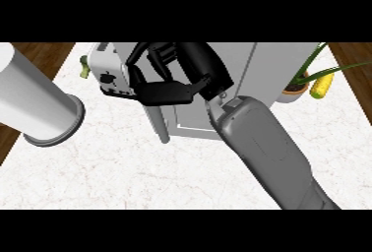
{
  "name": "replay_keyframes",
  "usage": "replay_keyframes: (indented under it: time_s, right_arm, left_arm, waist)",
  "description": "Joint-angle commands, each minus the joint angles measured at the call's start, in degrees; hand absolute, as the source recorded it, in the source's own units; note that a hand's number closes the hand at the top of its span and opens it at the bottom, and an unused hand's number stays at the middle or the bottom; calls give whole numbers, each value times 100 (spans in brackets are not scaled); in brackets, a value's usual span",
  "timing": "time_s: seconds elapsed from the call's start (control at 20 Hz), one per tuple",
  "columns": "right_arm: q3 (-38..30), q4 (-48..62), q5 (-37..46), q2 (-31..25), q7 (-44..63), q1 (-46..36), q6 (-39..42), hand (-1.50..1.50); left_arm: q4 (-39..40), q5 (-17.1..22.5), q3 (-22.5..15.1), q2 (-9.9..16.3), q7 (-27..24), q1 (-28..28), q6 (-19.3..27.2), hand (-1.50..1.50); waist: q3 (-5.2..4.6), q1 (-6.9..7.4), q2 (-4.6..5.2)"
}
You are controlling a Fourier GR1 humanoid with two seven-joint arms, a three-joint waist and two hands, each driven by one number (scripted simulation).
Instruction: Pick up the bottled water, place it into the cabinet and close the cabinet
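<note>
1. The right hand (170, 91) is seen at the front of the cabinet (272, 64). Its fingers (156, 54) are loosely bent and spread away from the thumb. Nothing is seen held between them, so they are taken as released.
2. The bottled water is not seen anywhere. It is judged to be either already inside the cabinet or hidden behind the palm; which one cannot be told.
3. The door (157, 125) is shown edge-on as a thin grey panel. It lies just beside the thumb, on the side away from the fingertips, and its long axis runs from the hand down toward the near edge of the tabletop (109, 172). It is judged to be still ajar, so closing is the step left, and only the right hand is near enough to do it. The left hand is not shown.
4. The cabinet is a plain, flat-sided box of pale grey. The tabletop is white and faintly veined, like marble.
5. Beyond the fingertips a boxy white appliance (109, 74) is seen, and well apart from them a tall smooth white cylinder (33, 93).
6. On the far side of the cabinet from the fingers, a potted plant (294, 91) and a yellow corn cob (322, 86) are set.
</note>
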Motion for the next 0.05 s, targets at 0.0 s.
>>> replay_keyframes:
  time_s: [0.0]
  right_arm:
    - [-595,1119,13,-165,239,-280,-290,150]
  left_arm:
    - [57,-26,-64,-56,17,-44,-44,150]
  waist:
    - [20,-13,348]
